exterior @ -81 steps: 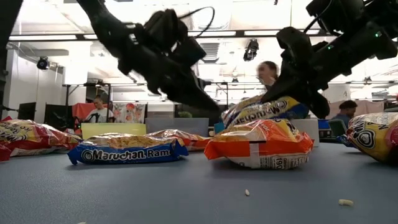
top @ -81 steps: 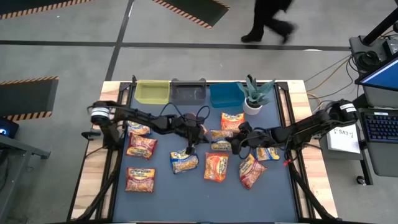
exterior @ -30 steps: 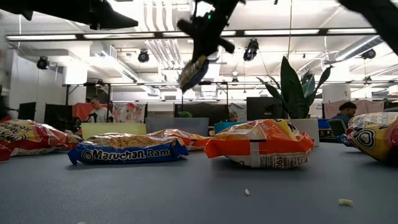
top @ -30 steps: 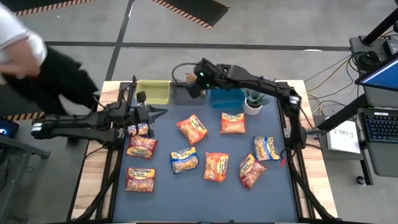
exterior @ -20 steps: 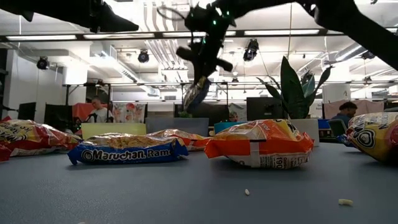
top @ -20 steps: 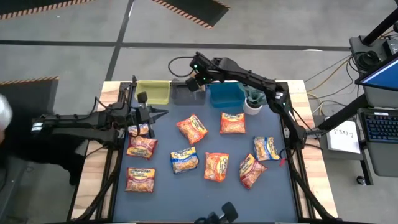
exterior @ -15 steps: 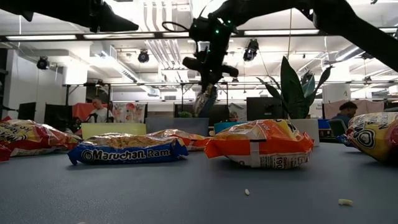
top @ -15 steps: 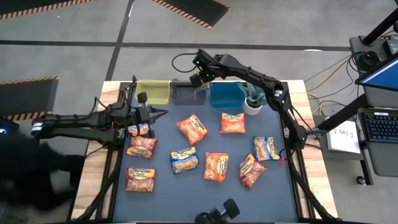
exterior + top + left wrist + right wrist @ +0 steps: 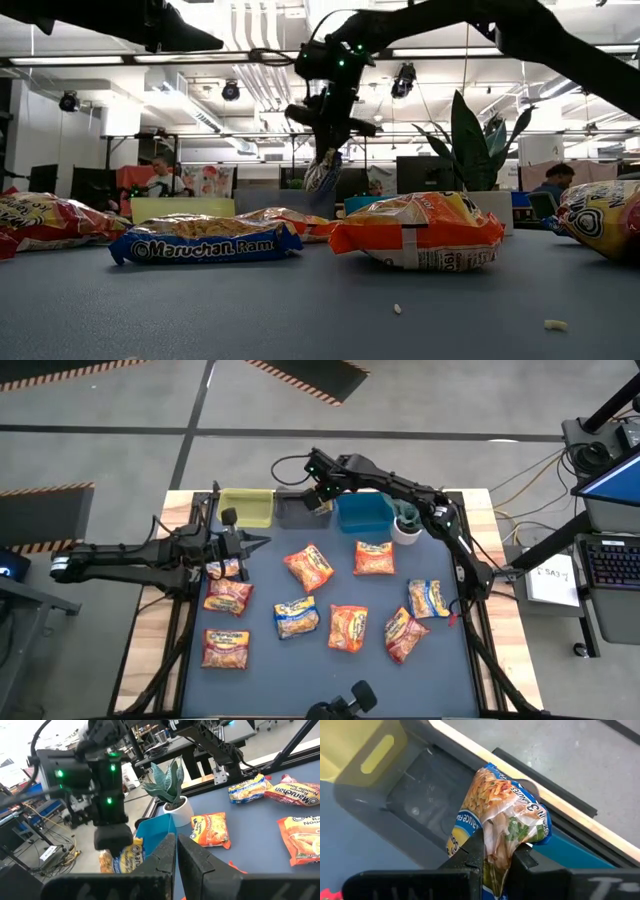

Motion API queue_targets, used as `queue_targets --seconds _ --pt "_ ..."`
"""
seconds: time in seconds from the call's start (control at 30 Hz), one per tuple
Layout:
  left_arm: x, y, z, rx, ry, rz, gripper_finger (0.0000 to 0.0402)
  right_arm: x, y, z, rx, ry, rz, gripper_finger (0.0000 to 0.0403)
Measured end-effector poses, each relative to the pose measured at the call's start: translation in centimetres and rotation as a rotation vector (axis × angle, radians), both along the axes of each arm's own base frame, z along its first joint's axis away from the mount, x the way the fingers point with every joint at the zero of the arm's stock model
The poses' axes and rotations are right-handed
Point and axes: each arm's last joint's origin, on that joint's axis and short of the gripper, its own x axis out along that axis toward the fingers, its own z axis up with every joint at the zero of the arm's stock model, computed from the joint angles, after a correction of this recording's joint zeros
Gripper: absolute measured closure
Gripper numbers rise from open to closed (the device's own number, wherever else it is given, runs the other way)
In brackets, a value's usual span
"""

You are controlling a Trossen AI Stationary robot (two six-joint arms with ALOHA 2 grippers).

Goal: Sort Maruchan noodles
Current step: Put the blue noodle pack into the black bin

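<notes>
Right wrist view: right gripper [image 9: 496,857] pinching a yellow-and-blue packet [image 9: 502,815] by one end, long axis running straight out from the fingers [image 9: 472,852], printed face toward the camera, free end hanging over the grey bin [image 9: 415,795]. Yellow-green bin [image 9: 355,745] just beside the grey one; blue bin [image 9: 580,852] showing as a strip on the other side.

High view, lower edge of the frame upward: orange packets [image 9: 225,648] on the dark mat of the bench [image 9: 150,650], nearest ones at lower left and lower centre [image 9: 347,628], another [image 9: 404,634] to the right. Yellow-and-blue packets [image 9: 297,617] at centre and [image 9: 428,598] at right, long axes tilted. Further up, more orange packets [image 9: 309,566], [image 9: 374,557], well apart from each other. Left gripper [image 9: 258,541] at middle left, fingers pressed together, holding nothing, hovering above a packet [image 9: 225,568] at the left side. At the upper edge of the bench, three bins in a row with a potted plant [image 9: 408,520] to the right of the blue one. Right arm reaching over the plant and blue bin, held packet above the grey bin's right part.

Low view: Maruchan-labelled packet [image 9: 205,243] and orange packet [image 9: 418,232] lying flat in front; held packet [image 9: 322,172] dangling upright beyond them, clear of the bench. Left wrist view: same packet [image 9: 122,859] seen under the right gripper.
</notes>
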Motion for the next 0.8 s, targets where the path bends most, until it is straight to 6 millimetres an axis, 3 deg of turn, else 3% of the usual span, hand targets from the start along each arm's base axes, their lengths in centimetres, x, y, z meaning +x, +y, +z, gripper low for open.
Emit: queue_targets --seconds 0.27,0.8 --pt "0.01 0.00 -0.02 0.000 0.002 0.000 0.0402 0.41 -0.15 -1.19 0.006 0.028 0.012 0.0369" --pt "0.01 0.00 -0.01 -0.003 0.001 0.000 0.0402 0.45 -0.08 -1.23 0.000 0.038 0.030 0.0337"
